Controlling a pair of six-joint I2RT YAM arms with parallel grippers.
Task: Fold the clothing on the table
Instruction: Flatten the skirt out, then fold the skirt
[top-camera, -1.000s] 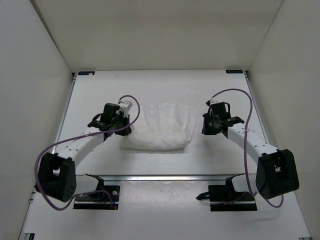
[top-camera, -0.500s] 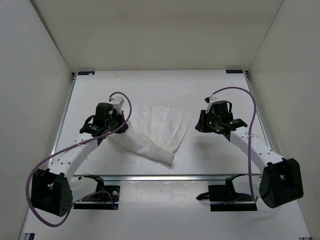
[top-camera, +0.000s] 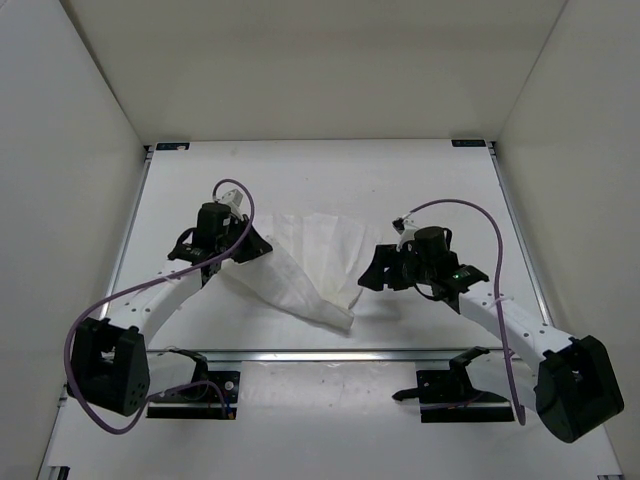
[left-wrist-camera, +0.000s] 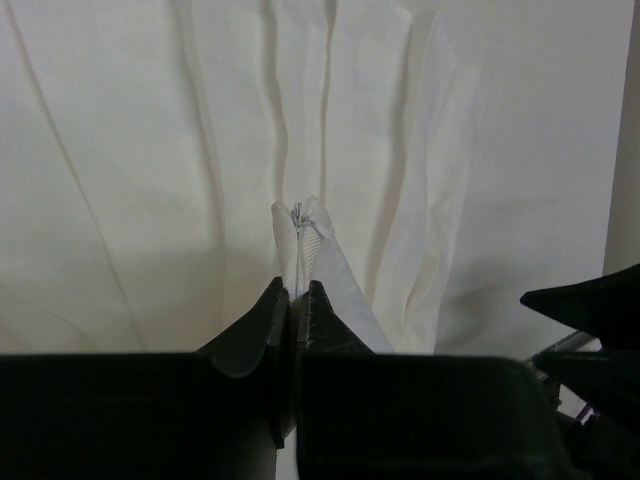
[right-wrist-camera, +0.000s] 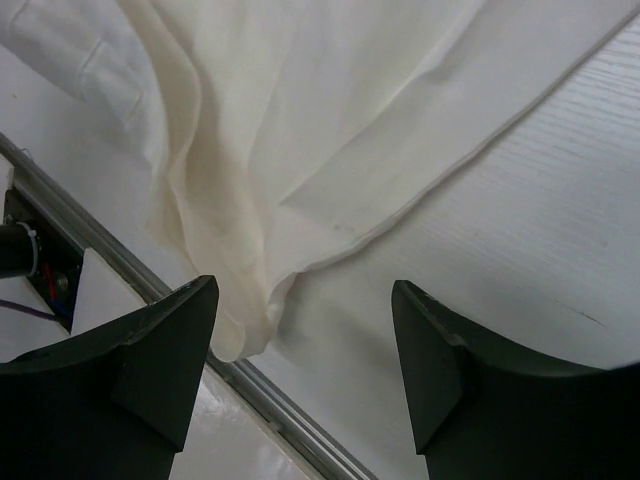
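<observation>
At the left of the table (top-camera: 330, 175), a ridge of the clothing (top-camera: 312, 262) is pinched between the closed jaws of the left gripper (left-wrist-camera: 293, 297), the rest being spread mid-table. Further right, the right gripper (right-wrist-camera: 300, 292) is held wide open and empty over the garment's near corner. Light, limp fabric like this is judged best taken at an edge or corner.

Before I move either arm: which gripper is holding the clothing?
The left gripper, jaws shut on a pinched ridge of the clothing. The right gripper stands open over its edge, gripping nothing.
</observation>
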